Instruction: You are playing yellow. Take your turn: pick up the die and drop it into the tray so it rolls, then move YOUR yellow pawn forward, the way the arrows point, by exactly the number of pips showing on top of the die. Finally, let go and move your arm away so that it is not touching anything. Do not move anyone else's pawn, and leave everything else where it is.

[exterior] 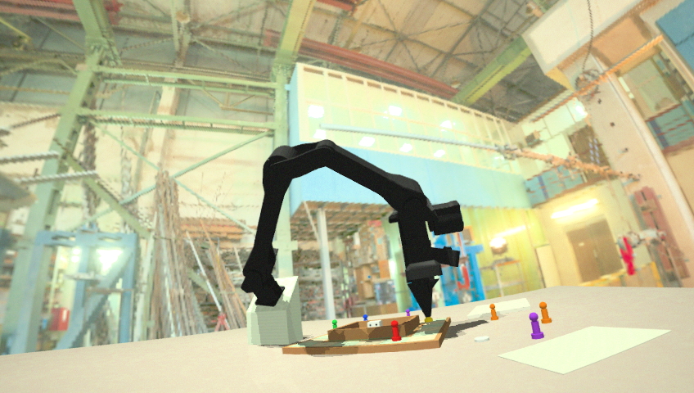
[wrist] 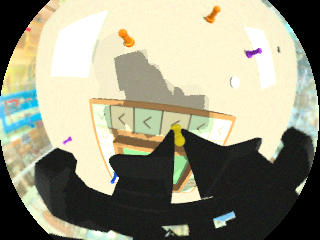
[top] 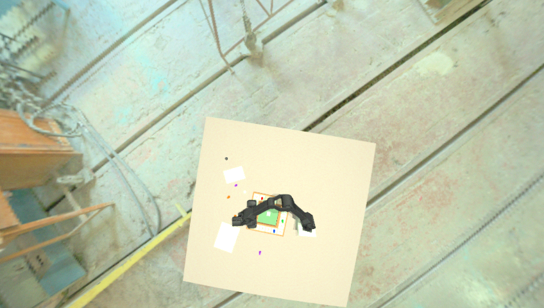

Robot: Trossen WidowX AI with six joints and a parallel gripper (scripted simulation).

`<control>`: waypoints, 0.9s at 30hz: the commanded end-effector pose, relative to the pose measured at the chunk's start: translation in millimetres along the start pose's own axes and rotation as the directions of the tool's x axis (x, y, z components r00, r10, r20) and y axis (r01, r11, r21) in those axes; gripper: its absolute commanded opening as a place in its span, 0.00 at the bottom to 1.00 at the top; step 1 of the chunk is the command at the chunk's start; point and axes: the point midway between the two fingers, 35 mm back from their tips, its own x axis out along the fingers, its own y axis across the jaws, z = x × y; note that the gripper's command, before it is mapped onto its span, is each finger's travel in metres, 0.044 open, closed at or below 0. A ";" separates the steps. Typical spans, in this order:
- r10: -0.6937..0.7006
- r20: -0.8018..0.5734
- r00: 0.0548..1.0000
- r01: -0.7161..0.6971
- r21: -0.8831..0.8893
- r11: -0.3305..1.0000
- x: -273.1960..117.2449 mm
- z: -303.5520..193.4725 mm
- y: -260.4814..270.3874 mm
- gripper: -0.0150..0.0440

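Fingers of our gripper [exterior: 426, 311] are clenched on the yellow pawn [wrist: 178, 136], low at the right corner of the board [exterior: 428, 339] in the exterior view. We see the die [exterior: 374, 322] lying in the tray [exterior: 350, 332], center of that frame, beside the red pawn [exterior: 395, 330].

Two orange pawns [exterior: 493, 311], two purple pawns [exterior: 535, 325].

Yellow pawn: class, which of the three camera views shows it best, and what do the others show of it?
The wrist view: the yellow pawn sits pinched in the gripper, over the board's arrow squares. The exterior view shows only its yellow base under the fingertips, down at the board's corner. In the top view the arm hides it.
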 end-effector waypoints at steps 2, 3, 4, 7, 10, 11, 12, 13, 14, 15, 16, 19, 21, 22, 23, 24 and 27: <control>-0.004 -0.006 1.000 0.004 -0.004 1.000 9.1 -1.6 -0.6 0.25; -0.004 -0.006 1.000 0.004 -0.004 1.000 10.8 -1.6 -0.6 0.25; -0.004 -0.006 1.000 0.004 -0.004 1.000 12.4 -1.6 -0.7 0.25; -0.004 -0.006 1.000 0.004 -0.004 1.000 16.9 -1.8 -0.7 0.25; -0.001 0.000 1.000 0.001 0.000 1.000 11.8 0.1 -0.2 0.30; -0.001 0.000 1.000 0.001 0.000 1.000 11.8 0.1 -0.2 0.34; -0.001 0.000 1.000 0.001 0.000 1.000 11.8 0.1 -0.2 0.39; -0.001 0.000 1.000 0.001 0.000 1.000 11.8 0.1 -0.2 0.43; -0.001 0.000 1.000 0.001 0.000 1.000 11.8 0.1 -0.2 0.48; -0.001 0.000 1.000 0.001 0.000 1.000 11.8 0.1 -0.2 0.52; -0.001 0.000 1.000 0.001 0.000 1.000 11.8 0.1 -0.2 0.57; 0.000 0.000 1.000 0.000 0.000 1.000 9.1 0.3 -0.1 0.70; 0.000 -0.002 1.000 0.000 -0.002 1.000 -13.0 1.3 0.7 0.79; -0.001 -0.004 1.000 0.001 -0.003 1.000 -27.0 1.2 0.9 0.83; -0.002 -0.005 1.000 0.002 -0.003 1.000 -35.4 0.8 0.8 0.88; -0.002 -0.006 1.000 0.002 -0.004 1.000 -38.3 0.6 0.8 0.92; -0.002 -0.006 1.000 0.002 -0.004 1.000 -38.3 0.6 0.8 1.00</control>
